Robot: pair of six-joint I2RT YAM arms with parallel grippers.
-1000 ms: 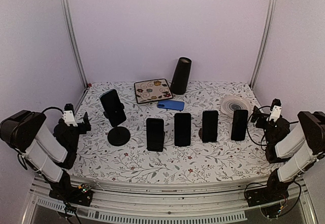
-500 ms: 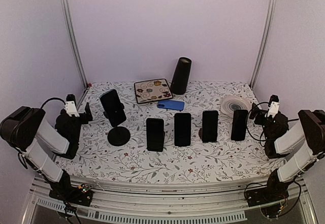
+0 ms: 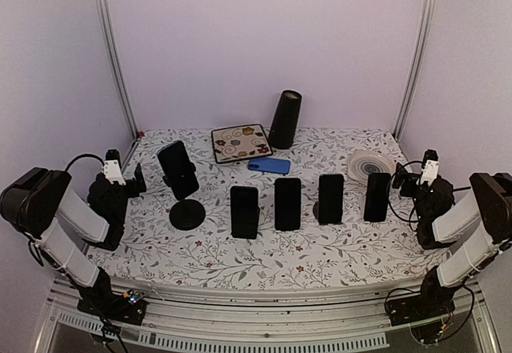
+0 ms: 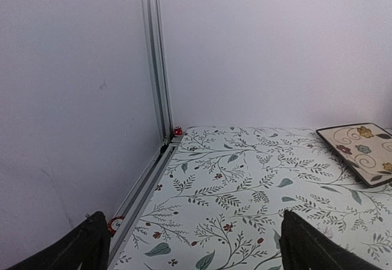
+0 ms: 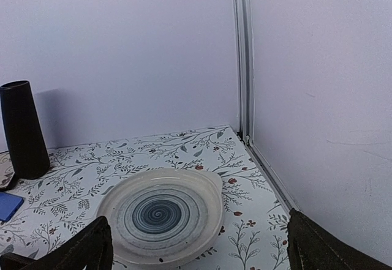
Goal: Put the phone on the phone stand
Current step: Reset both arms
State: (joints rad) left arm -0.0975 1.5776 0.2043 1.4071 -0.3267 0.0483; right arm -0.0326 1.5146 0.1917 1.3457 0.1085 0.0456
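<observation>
- Top view: shows the blue phone (image 3: 269,165) lying flat on the flowered table (image 3: 240,261), towards the back, just in front of the patterned tray (image 3: 241,142) and near the black cone (image 3: 284,119).
- Shows also a row of four dark phones (image 3: 287,203) propped upright across the middle. To their left stands a phone stand (image 3: 187,214) with a round foot, already carrying a tilted dark phone (image 3: 178,169).
- Cannot tell from here which holder is free; the props behind the upright row stay hidden.
- Places the left gripper (image 3: 138,180) at the left edge and the right gripper (image 3: 405,183) at the right edge by the round plate (image 3: 369,165), both well apart from the blue phone, neither touching anything.
- Left wrist view: looks at bare cloth, the corner post and a corner of the patterned tray. Shows the two fingers (image 4: 92,245) spread wide with nothing between them. No phone in sight.
- Right wrist view: faces the round plate and the black cone, with a blue corner at the far left edge, presumably the phone. Fingers (image 5: 312,245) likewise splayed and empty.
- Handling, as a judgement: probably stiff, thin, fairly light, with slick faces and a breakable screen.
- Best taken across the two long edges near the middle, not on the flat faces; lying flush, may need a tip-up before a firm pinch.
- Risks sliding on the cloth, or slipping when tilted onto a holder.
</observation>
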